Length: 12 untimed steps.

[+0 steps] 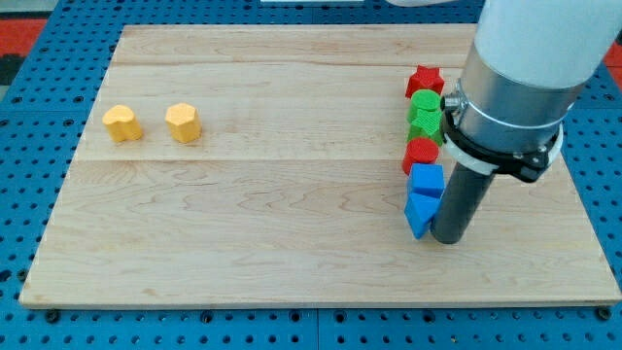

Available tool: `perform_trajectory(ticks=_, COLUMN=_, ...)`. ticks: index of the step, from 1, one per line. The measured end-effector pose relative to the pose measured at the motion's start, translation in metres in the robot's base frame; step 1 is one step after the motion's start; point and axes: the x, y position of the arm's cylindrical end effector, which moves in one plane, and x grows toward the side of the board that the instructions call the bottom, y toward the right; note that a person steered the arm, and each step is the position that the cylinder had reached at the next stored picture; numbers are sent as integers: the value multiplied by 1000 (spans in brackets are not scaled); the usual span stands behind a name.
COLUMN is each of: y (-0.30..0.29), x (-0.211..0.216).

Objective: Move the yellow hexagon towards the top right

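Note:
Two yellow blocks sit at the view's left of the wooden board (pixel 292 194). The yellow hexagon (pixel 183 122) is the right one of the pair; the other yellow block (pixel 122 123), with a lobed shape, lies just left of it. My tip (pixel 447 238) is far to the view's right, touching the right side of a blue triangular block (pixel 420 214). It is nowhere near the yellow hexagon.
A column of blocks stands at the view's right: a red star-like block (pixel 424 81), two green blocks (pixel 425 101) (pixel 425 124), a red block (pixel 421 153), a blue block (pixel 427 179) and the blue triangle. The arm's white and grey body (pixel 515 78) hides the board's upper right.

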Motion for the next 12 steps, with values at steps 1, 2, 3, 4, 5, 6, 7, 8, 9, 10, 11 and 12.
perform_trajectory(ticks=1, y=15, x=13)
perform_trajectory(ticks=2, y=28, x=62)
perform_trajectory(ticks=3, y=-73, x=67)
perform_trajectory(ticks=4, y=-190, x=49)
perform_trajectory(ticks=5, y=-266, x=35)
perform_trajectory(ticks=6, y=-308, x=32)
perform_trajectory(ticks=7, y=-337, x=36)
perform_trajectory(ticks=8, y=-360, x=24)
perform_trajectory(ticks=9, y=-365, x=-26)
perform_trajectory(ticks=10, y=-344, x=-90)
perform_trajectory(ticks=11, y=-291, x=-131)
perform_trajectory(ticks=12, y=-225, x=-192)
